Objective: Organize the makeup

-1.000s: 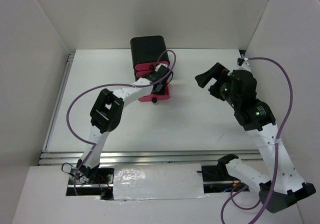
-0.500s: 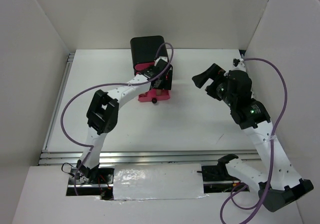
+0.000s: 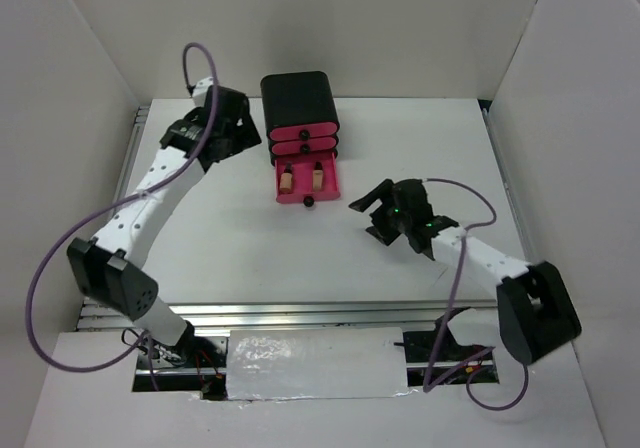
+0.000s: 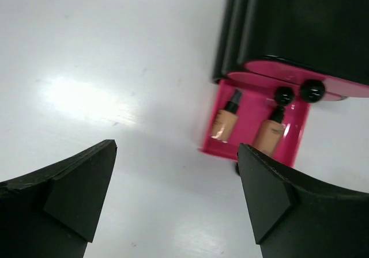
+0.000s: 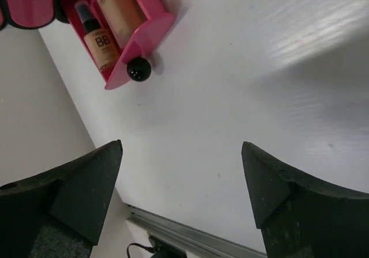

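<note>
Hovering left gripper [image 4: 176, 150]: fingers spread wide, nothing between them, above the white table [image 3: 220, 228], left of the black box [image 3: 297, 98].
Black box: at the table's far middle, with its upper two pink drawers [image 3: 302, 131] closed.
Bottom drawer [image 3: 303, 190]: pulled out toward the arms, black knob [image 3: 308, 201] at its front.
Left beige bottle [image 3: 286, 179]: lying in the open drawer, dark cap toward the box.
Right beige bottle [image 3: 318, 177]: lying beside it, apart, pointing the same way.
Right gripper [image 5: 181, 147]: fingers spread, empty, low over the table right of the drawer.
</note>
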You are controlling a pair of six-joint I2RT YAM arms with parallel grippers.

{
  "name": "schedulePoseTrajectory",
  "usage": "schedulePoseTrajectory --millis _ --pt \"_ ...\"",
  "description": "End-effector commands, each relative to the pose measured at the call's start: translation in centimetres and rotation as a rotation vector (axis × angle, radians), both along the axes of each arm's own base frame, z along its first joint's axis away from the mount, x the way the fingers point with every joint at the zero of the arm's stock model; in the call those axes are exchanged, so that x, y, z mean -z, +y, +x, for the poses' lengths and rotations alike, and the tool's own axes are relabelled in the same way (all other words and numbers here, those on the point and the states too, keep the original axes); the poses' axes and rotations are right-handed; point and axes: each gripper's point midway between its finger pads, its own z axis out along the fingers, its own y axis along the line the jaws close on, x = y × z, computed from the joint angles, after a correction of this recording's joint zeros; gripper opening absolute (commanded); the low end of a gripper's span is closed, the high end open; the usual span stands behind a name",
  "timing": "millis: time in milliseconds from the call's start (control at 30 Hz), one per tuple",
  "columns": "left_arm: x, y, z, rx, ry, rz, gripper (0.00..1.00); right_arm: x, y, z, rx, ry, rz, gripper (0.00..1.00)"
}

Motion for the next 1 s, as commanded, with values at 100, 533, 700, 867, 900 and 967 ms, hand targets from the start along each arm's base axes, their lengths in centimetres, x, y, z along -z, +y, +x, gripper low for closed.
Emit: schedulePoseTrajectory --millis 100,533,700,867,900,967 --pt "-1.2 4.0 -5.2 -0.021 0.027 0.017 0.99 1.2 8.3 4.4 -0.101 -0.018 0.232 0.61" --pt "0.0 7.2 -9.6 -0.036 0.062 0.037 0.99 4.8 13.4 9.7 -0.109 0.079 0.276 0.47" --pt "0.0 7.7 -9.9 -0.041 0.064 0.047 0.99 5.4 14.2 11.0 -0.095 0.087 0.299 0.46" --pt "-0.3 7.8 -9.7 -0.035 0.056 0.055 0.99 4.0 14.5 12.1 -0.093 0.040 0.304 0.46" --pt "-0.4 7.7 -9.7 -0.033 0.053 0.054 0.99 3.3 14.5 12.5 -0.090 0.006 0.316 0.46" --pt "-0.3 7.5 -9.6 -0.022 0.055 0.051 0.99 3.2 14.7 12.9 -0.103 -0.022 0.321 0.45"
